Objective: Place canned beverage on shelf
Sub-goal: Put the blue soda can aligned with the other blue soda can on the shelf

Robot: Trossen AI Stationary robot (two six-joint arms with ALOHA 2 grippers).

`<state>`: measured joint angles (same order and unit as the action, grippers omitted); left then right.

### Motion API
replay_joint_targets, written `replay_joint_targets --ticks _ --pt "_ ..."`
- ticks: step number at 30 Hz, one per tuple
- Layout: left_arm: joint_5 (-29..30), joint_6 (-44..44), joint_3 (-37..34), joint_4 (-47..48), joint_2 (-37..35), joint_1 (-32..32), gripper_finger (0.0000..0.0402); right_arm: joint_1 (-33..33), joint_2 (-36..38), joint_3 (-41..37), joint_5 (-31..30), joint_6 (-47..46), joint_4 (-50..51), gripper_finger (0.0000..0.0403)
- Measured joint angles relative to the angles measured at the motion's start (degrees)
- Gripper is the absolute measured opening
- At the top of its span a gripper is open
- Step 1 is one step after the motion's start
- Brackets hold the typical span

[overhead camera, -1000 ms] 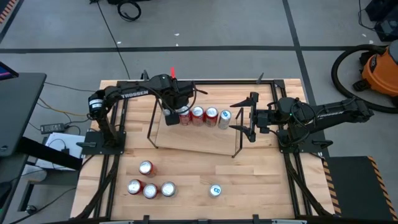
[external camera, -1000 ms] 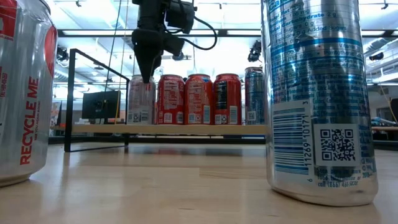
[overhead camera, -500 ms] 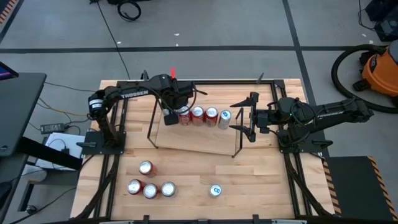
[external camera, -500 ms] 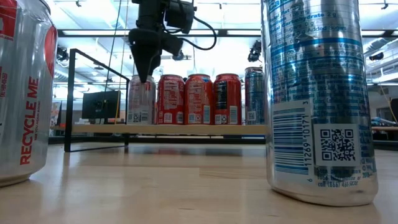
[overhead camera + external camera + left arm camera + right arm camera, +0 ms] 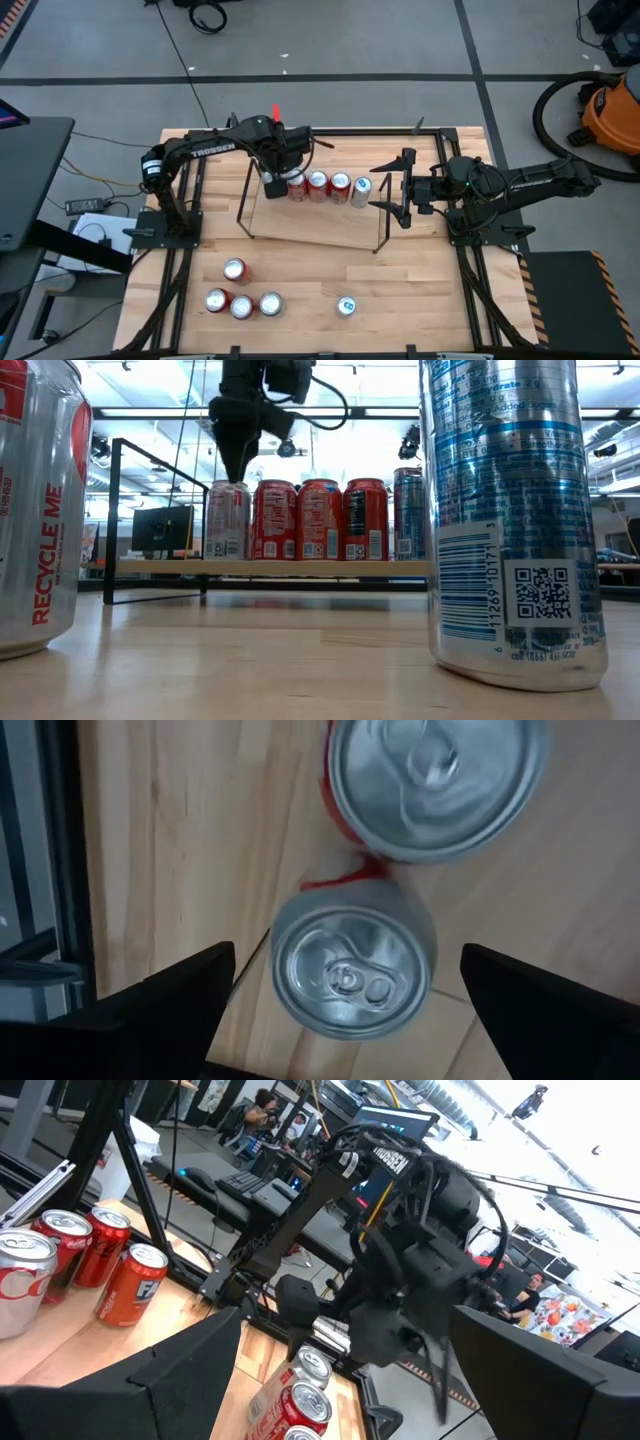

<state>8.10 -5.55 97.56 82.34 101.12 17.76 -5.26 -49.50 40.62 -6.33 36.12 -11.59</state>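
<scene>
With my left end effector [image 5: 272, 178] spread wide just above the silver can [image 5: 228, 520] at the row's end, five cans stand on the shelf [image 5: 330, 228]; five more wait on the counter [image 5: 420, 280]. One near can [image 5: 35, 510] reads "RECYCLE ME".

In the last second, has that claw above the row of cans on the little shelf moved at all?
Yes. The left gripper has lifted straight up: its tips now sit just above the silver can on the shelf, where before they reached lower beside it.
</scene>
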Motion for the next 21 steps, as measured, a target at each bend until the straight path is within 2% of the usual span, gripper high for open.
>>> replay_joint_targets --ticks 6,12,18,21 --pt "-0.02 2.22 5.77 0.73 0.00 0.00 0.0399 0.00 0.00 0.00 0.00 0.00 -0.05 0.0368" --pt "-0.54 9.20 11.50 1.48 -0.04 -1.63 0.0399 0.01 0.00 0.00 0.00 0.00 0.08 0.0368" --pt "-3.01 15.06 12.43 1.92 0.01 -9.00 0.0398 0.00 0.00 0.00 0.00 0.04 1.20 0.0368" --pt "-1.10 16.20 12.43 -0.64 0.02 -14.04 0.0394 0.23 0.00 0.00 0.00 0.07 1.04 0.0368"
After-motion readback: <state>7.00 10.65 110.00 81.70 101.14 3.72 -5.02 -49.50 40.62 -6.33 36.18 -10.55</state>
